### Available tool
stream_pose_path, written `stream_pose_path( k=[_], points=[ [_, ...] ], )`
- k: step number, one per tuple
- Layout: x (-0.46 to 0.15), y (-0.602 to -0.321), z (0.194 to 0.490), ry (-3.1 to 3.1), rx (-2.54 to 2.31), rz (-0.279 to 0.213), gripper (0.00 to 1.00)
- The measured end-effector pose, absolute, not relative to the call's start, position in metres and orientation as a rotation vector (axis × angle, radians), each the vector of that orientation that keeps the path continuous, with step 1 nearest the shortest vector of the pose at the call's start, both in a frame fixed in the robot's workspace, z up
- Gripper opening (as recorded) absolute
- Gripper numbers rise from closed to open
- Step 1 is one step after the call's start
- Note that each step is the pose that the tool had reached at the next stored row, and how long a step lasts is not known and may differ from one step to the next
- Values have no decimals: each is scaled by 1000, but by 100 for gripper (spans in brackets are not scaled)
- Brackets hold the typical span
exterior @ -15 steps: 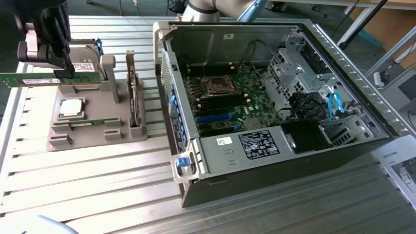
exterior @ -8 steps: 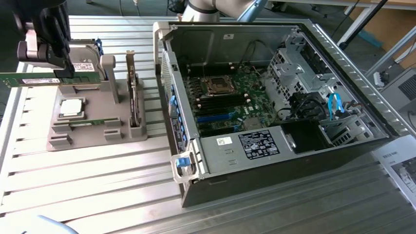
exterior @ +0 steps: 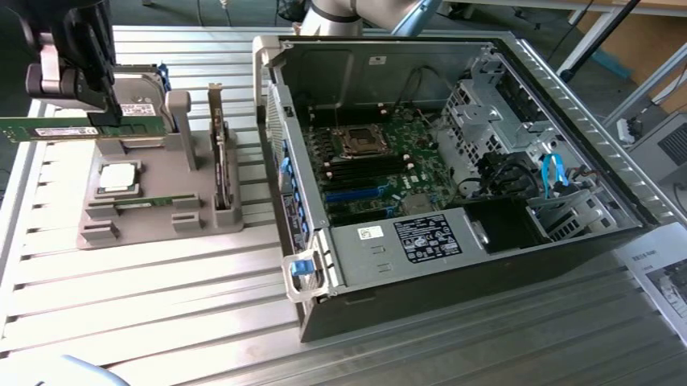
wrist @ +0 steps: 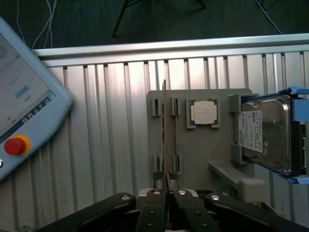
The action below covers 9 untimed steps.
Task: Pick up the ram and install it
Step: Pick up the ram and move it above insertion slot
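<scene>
Pincer (wrist: 166,186) clamped on the ram (exterior: 54,129), held above the grey holder (exterior: 150,229); pickup done, seating in open computer case (exterior: 516,265) not yet done.

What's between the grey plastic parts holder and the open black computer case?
Only a bare strip of the ribbed metal table, seen in the exterior view.
</scene>
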<state>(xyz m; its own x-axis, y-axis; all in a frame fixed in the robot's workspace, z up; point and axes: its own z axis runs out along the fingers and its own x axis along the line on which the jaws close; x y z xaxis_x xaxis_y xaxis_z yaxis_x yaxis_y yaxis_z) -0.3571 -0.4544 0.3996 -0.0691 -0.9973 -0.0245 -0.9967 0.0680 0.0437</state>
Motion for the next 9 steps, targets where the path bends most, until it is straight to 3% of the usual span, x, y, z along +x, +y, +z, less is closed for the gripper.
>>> stream_pose_path(
  k=[9],
  points=[
    [-351,-454,400,-2287,2135,-76,12]
  ],
)
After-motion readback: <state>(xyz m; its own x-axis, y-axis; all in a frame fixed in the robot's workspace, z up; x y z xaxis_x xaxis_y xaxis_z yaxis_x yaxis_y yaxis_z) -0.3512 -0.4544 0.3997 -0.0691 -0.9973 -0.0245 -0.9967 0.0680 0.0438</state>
